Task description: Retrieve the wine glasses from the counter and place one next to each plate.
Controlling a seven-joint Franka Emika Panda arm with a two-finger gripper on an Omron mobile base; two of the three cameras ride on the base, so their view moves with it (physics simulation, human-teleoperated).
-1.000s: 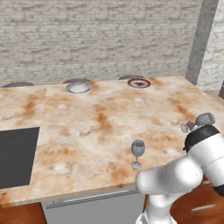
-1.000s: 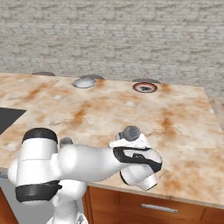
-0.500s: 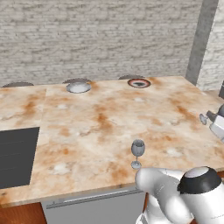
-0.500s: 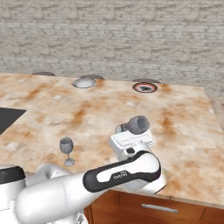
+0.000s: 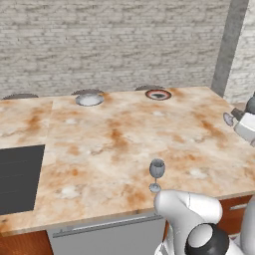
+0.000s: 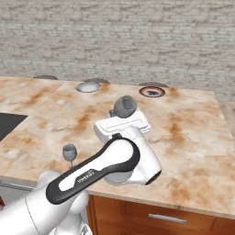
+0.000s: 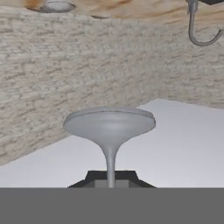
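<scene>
One wine glass [image 5: 157, 172] stands upright near the front edge of the veined counter [image 5: 99, 139]; it also shows in the right base view [image 6: 69, 153]. My gripper [image 6: 120, 115] hovers over the counter's right part, shut on the stem of the other wine glass [image 6: 125, 105]. In the left base view that gripper [image 5: 241, 119] sits at the right edge with the held glass [image 5: 228, 118]. The hand view is turned upside down; the held glass [image 7: 109, 124] rises from my gripper [image 7: 110, 180]. The red-rimmed plate [image 5: 158, 94] and the pale plate [image 5: 89, 99] lie at the far edge.
A black cooktop [image 5: 17, 174] is set into the counter at the left. A brick wall [image 5: 114, 45] runs behind the counter. My white arm [image 6: 105, 167] crosses the front of the right base view. A curved faucet [image 7: 199, 30] shows in the hand view.
The arm has swung, and the hand with its glass has moved farther over the counter toward the far right. The standing glass has stayed where it was.
</scene>
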